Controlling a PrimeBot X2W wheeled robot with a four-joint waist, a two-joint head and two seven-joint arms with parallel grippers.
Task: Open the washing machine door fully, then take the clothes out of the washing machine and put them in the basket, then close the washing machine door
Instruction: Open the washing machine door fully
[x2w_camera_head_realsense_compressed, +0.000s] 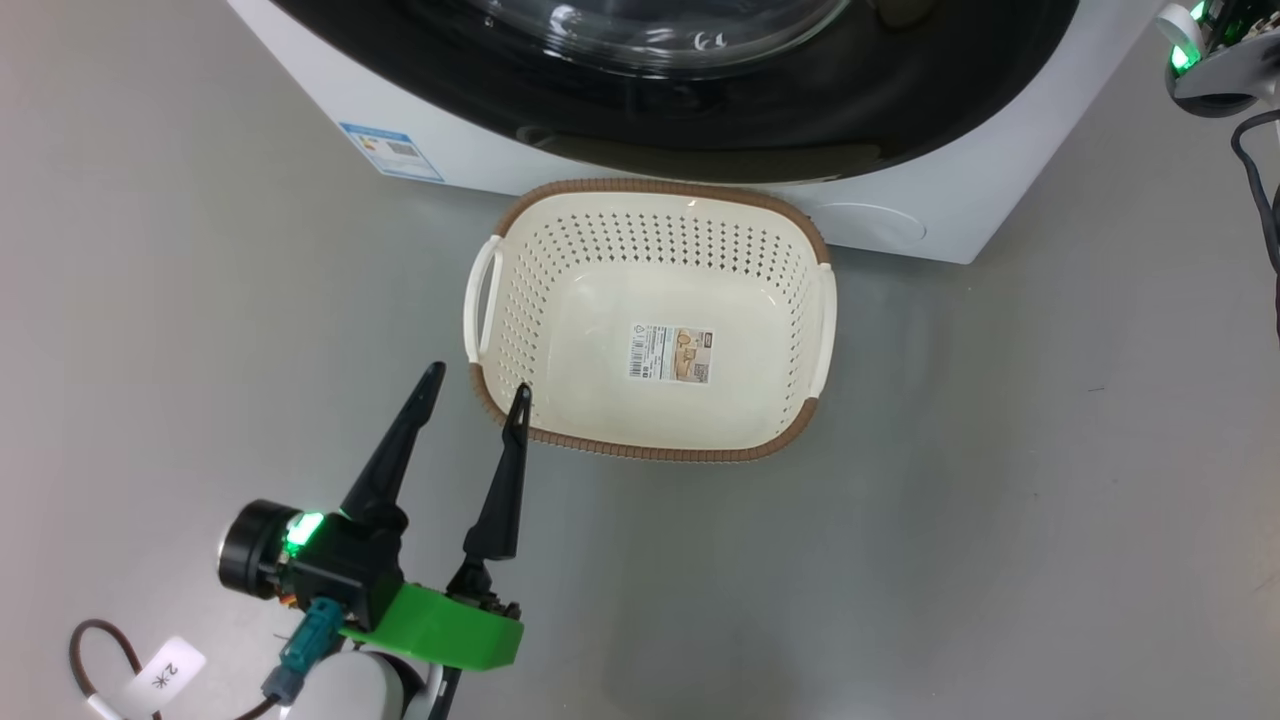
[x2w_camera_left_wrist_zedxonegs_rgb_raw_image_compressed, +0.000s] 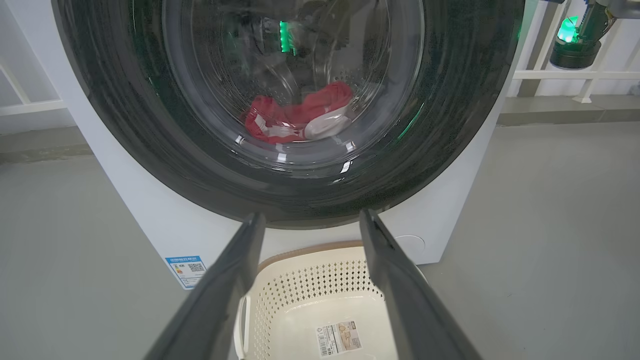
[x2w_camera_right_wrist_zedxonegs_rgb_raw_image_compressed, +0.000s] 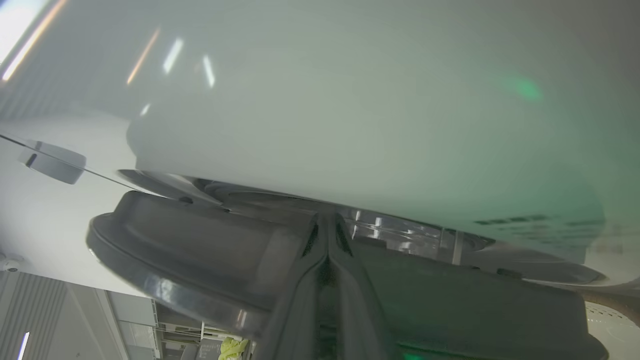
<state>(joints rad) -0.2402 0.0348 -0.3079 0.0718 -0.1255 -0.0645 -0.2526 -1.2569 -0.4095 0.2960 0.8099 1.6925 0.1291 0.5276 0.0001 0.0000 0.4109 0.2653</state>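
Grey floor (x2w_camera_head_realsense_compressed: 1000, 500), basket (x2w_camera_head_realsense_compressed: 650, 452) before washing machine (x2w_camera_head_realsense_compressed: 900, 225)

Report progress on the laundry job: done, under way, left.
Done: nothing yet; the basket is empty and the clothes lie inside, behind the washing machine door. In hand: the right gripper, shut, has its tips at the door's edge; the left gripper hangs open by the basket. Left: open the door fully, unload, close it.

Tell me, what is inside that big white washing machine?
Through the round black-rimmed glass door, bright red fabric clothes with white panels lie low in the perforated steel drum. The wide dark rim and reflections hide the rest.
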